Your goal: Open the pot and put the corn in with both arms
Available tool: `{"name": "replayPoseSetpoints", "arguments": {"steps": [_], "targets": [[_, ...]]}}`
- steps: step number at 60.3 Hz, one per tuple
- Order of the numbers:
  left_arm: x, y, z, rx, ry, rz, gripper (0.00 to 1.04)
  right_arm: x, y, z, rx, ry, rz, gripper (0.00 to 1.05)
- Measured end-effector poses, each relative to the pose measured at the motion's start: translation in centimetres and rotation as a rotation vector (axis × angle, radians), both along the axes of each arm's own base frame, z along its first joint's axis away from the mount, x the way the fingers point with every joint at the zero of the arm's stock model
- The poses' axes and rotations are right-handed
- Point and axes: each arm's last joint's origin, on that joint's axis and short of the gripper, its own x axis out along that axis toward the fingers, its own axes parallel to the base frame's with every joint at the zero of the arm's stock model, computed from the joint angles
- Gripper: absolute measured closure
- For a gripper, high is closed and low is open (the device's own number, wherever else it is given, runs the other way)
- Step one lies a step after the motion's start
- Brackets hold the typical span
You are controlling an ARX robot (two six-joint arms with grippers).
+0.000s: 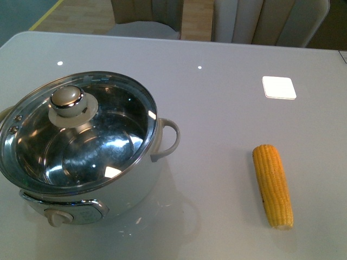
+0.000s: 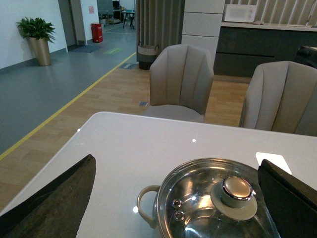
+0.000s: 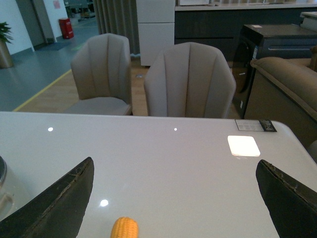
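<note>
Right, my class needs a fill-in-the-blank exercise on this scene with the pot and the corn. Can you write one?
1. The pot is closed by a glass ____.
2. The corn lies flat on the ____, apart from the pot.
3. In the front view, the corn is to the pot's ____.
4. The left gripper and right gripper are both ____.
Missing words: lid; table; right; open.

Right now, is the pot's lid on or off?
On. The glass lid sits flat on the rim of the pot, knob upward; the corn lies outside on the table.
</note>
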Motion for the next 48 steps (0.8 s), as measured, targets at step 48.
{"name": "replayPoseSetpoints", "arguments": {"steps": [48], "targets": [[0.54, -0.08, 0.20, -0.018, 0.276, 0.201, 0.07, -0.01, 0.00, 0.01, 0.000, -0.001, 0.000, 0.09]]}}
